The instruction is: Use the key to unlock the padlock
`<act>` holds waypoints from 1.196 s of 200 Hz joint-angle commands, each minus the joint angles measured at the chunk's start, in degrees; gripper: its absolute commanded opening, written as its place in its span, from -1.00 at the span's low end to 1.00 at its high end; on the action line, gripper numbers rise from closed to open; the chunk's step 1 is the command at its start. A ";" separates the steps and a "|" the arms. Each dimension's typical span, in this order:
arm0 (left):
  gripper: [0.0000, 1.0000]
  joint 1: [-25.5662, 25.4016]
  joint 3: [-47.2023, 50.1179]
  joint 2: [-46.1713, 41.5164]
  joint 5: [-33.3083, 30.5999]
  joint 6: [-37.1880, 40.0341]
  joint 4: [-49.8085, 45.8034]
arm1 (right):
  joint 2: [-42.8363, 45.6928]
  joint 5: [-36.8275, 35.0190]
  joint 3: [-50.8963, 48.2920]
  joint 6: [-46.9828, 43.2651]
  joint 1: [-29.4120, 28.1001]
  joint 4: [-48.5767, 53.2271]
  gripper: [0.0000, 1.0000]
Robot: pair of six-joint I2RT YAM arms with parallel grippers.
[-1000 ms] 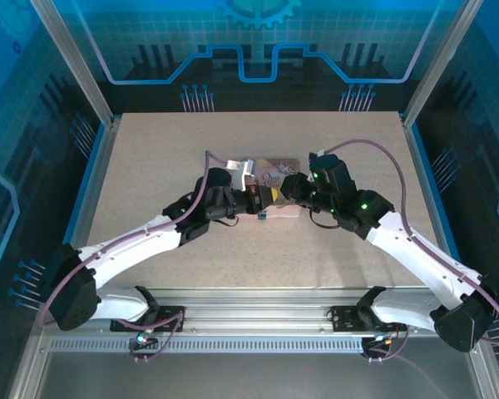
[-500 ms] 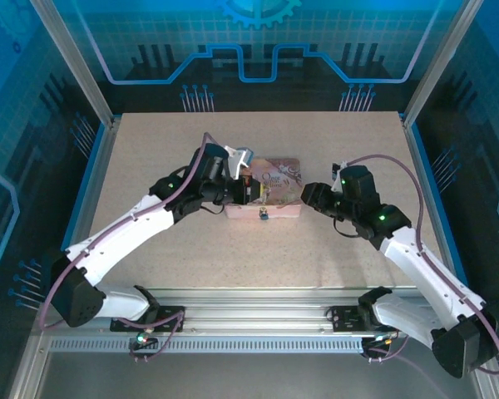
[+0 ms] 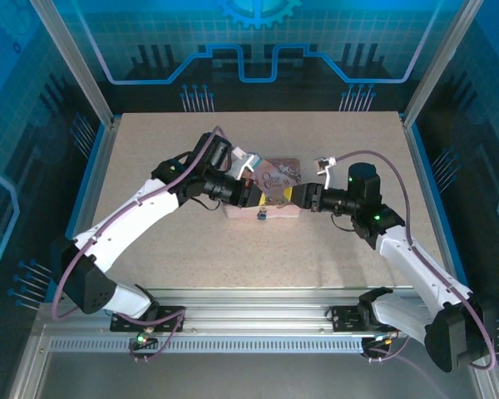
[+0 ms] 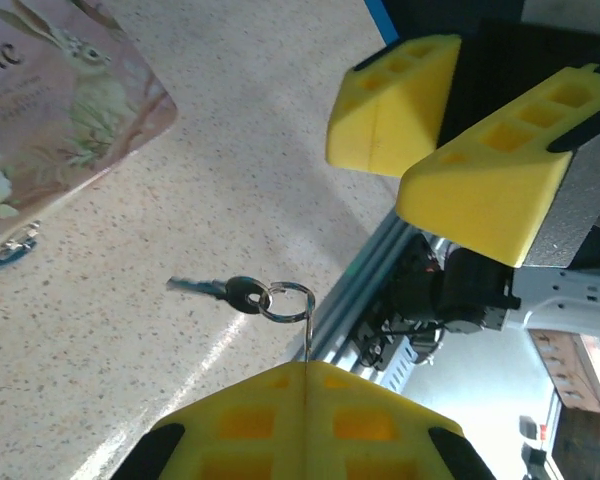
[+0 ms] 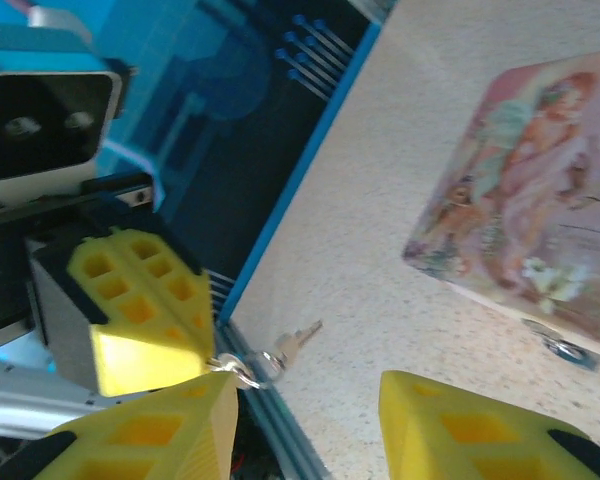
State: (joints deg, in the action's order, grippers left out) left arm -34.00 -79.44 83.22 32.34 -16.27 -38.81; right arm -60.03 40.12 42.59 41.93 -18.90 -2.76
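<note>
left tool is pinched fully shut on a thin ring, and the key dangles free from it above the desk, near a corner of the pink tin. right tool faces it close by, fingers partly apart with nothing between them. by my reading the key is up off the desk but held only by its ring. steadying it, bringing it to the padlock and turning it all remain.
</note>
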 commanded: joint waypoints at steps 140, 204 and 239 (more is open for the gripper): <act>-1.00 0.17 0.22 -3.50 9.36 0.41 2.58 | -1.24 8.59 1.93 -3.64 -6.94 -4.94 -0.38; -1.00 0.17 -0.05 -3.50 9.84 1.46 1.77 | -0.44 7.69 1.80 -4.69 -6.83 -4.18 -0.79; -1.00 0.25 -0.09 -3.42 9.35 1.53 2.06 | -0.19 8.21 1.64 -5.61 -6.86 -3.67 -1.00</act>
State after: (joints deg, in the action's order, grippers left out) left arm -33.63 -79.42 81.12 39.92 -16.01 -37.47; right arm -60.88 47.57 42.85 37.80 -25.19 -7.53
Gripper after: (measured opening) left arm 0.055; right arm 0.068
